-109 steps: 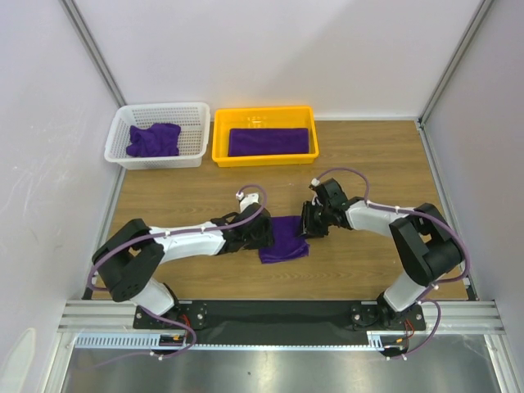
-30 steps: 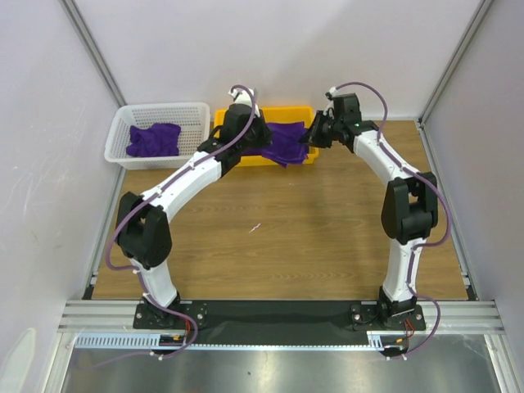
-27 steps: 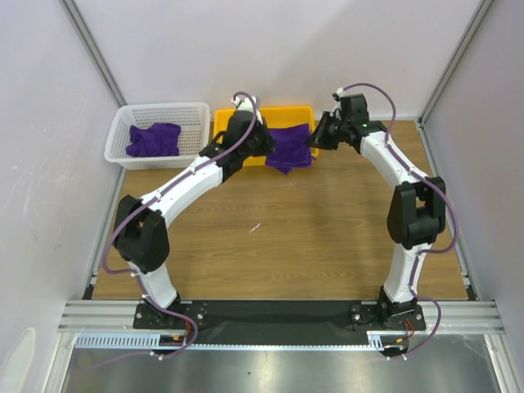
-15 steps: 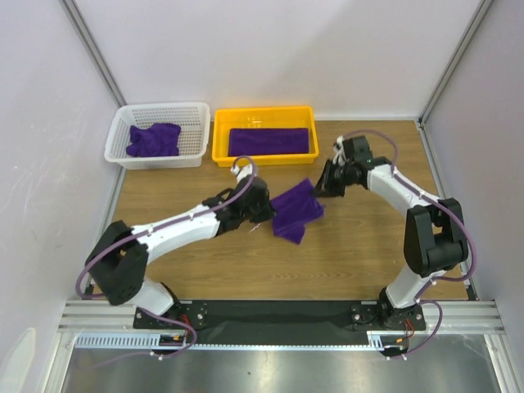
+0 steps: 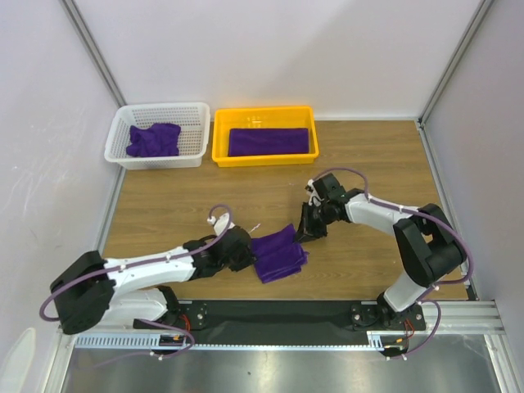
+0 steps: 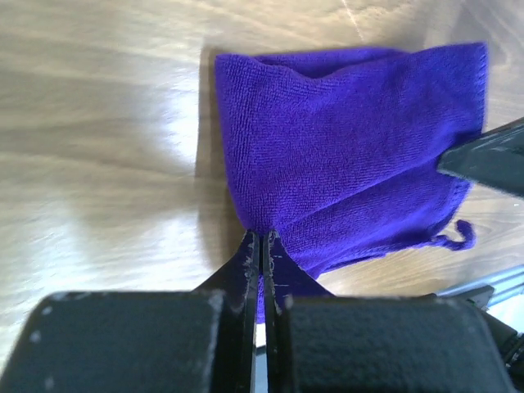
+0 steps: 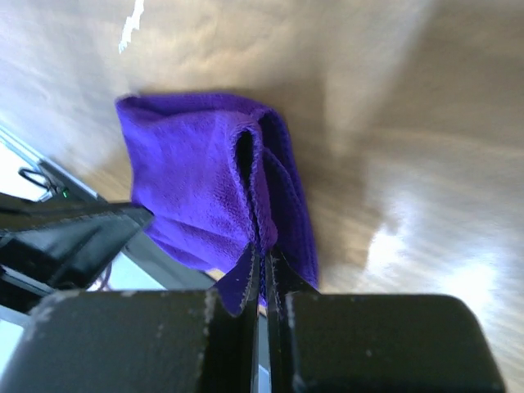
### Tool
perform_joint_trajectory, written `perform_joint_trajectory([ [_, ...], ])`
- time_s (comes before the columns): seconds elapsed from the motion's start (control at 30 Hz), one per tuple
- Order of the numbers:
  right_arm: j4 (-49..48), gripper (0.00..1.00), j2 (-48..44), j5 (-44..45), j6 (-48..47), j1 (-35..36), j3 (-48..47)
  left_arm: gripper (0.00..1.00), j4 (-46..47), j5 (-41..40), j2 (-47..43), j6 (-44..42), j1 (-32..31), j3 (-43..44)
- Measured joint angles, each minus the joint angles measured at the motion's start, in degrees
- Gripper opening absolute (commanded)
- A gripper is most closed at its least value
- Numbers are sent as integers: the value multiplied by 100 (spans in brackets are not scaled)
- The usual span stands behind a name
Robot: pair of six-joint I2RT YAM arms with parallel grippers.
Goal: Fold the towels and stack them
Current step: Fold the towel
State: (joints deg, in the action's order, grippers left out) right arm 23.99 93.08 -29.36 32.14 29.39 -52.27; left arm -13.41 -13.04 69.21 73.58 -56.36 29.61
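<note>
Evidently the folding step is in hand on the brown wooden table (image 5: 368,164). One deep purple terry towel (image 5: 278,255) sits doubled over near the front edge between the two arms, and whether it rests on the wood or hangs just above it I cannot tell. It is well apart from the white plastic mesh basket (image 5: 115,146), which holds a crumpled purple towel (image 5: 153,139), and from the yellow plastic tray (image 5: 219,141), where a folded purple towel (image 5: 272,142) lies flat. The next move, I judge, calls for squaring the layers or carrying the cloth to the tray as second in the stack, with both arms moving together so it neither stretches nor sags. The left pincer (image 6: 262,246) is pressed together on the towel's left edge. The right pincer (image 7: 262,252) is likewise clamped on the layered right edge, with loose folds bulging beside it.
</note>
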Motion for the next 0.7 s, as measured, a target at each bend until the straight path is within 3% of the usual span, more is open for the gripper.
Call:
perform_joint_trajectory([
  [0.13, -160, 0, -11, 70, 170, 323, 116, 1, -116, -85, -597, 267, -13, -422],
  [0.2, -225, 2, -35, 111, 243, 461, 197, 9, -114, -85, -772, 323, -17, -592],
  [0.23, -251, 13, -50, 131, 280, 516, 240, 26, -107, -74, -828, 350, -22, -671],
  [0.3, -249, 30, -66, 240, 317, 603, 295, 41, -197, -74, -868, 337, -31, -750],
  [0.33, -236, 44, -79, 306, 334, 608, 319, 50, -352, -87, -870, 315, -31, -778],
  [0.37, -201, 48, -98, 376, 356, 603, 337, 63, -463, -94, -876, 321, -31, -791],
  [0.43, -133, 55, -175, 511, 348, 601, 354, 76, -562, -177, -1005, 219, -31, -678],
  [0.7, 101, 54, -876, 914, 343, 605, 356, 79, -1088, -619, -1204, -299, 81, -509],
])
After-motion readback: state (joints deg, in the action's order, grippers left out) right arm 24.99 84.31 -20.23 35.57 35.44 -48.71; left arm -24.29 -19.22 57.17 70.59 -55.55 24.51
